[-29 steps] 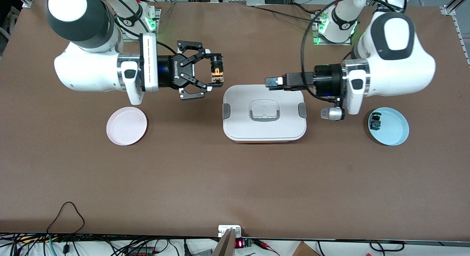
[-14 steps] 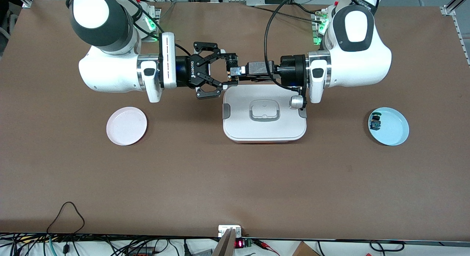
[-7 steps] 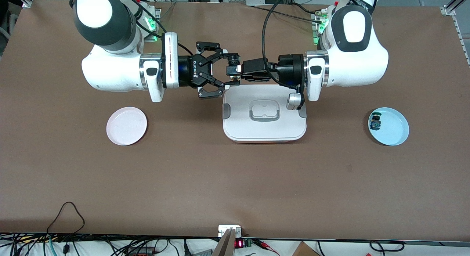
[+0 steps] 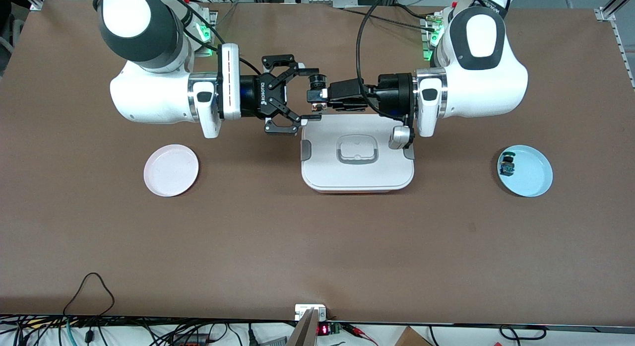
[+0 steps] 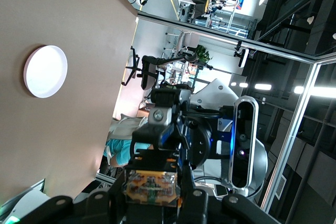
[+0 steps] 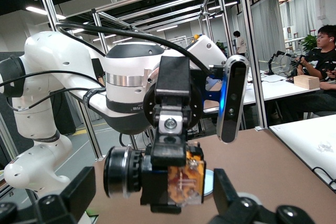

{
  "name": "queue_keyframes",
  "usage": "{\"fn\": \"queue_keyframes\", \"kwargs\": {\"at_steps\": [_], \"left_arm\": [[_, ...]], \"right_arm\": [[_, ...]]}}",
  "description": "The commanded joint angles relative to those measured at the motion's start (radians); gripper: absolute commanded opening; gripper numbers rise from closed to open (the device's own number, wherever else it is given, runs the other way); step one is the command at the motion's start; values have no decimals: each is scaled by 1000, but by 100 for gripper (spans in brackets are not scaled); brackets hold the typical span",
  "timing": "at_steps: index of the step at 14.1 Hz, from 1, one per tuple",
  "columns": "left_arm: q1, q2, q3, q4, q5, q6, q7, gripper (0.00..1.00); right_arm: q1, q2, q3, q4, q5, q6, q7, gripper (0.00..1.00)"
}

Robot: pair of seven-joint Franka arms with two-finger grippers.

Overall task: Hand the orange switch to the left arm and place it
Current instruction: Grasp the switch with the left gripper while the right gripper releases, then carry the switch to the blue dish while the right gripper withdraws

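The orange switch (image 4: pixel 315 94) hangs in the air over the table, just past the edge of the white box (image 4: pixel 327 162) that lies farthest from the front camera. My left gripper (image 4: pixel 323 95) is shut on it. The orange block sits between its fingers in the left wrist view (image 5: pixel 152 184). My right gripper (image 4: pixel 308 94) is open, with its jaws spread wide around the switch and not touching it. In the right wrist view the switch (image 6: pixel 168 182) sits between the spread right gripper (image 6: pixel 152 195), pinched by the left gripper (image 6: pixel 170 129).
A pink plate (image 4: pixel 171 170) lies toward the right arm's end of the table and also shows in the left wrist view (image 5: pixel 45 71). A light blue plate (image 4: pixel 533 179) toward the left arm's end holds a small blue and green switch (image 4: pixel 507 166).
The right arm brought the switch to meet the left gripper. The left gripper closed on it. In the last half second the right gripper's jaws spread apart and let go.
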State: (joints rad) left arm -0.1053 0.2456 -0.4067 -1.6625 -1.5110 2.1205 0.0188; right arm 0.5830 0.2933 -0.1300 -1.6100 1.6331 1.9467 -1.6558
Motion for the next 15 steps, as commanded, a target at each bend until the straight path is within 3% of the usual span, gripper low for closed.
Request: {"fn": "queue_keyframes", "kwargs": {"at_steps": [1,3,6,8,11,15], "left_arm": [[2,-11,3,6,-8,1,0,16],[9,-20,9,6,82,-1,-3,16],[18,-20,9,7,376,-1,-4,16],[45,-17,8,7,593,-29,-2,18],[97,-19,5,9,915,-112,51,18],[203,-11,8,10,1162,-275,329,18]], "right_arm": [[-66,-22,-8,-16,-5,-58,-1,100],[-110,-22,-55,-18,-47,-151,-1,100],[-114,-22,-184,-22,-143,-276,1,100],[-115,-25,-233,-45,-186,-307,4,100],[-126,-37,-250,-82,-284,-331,114,100],[-124,-49,-252,-88,-511,-333,490,100]]}}
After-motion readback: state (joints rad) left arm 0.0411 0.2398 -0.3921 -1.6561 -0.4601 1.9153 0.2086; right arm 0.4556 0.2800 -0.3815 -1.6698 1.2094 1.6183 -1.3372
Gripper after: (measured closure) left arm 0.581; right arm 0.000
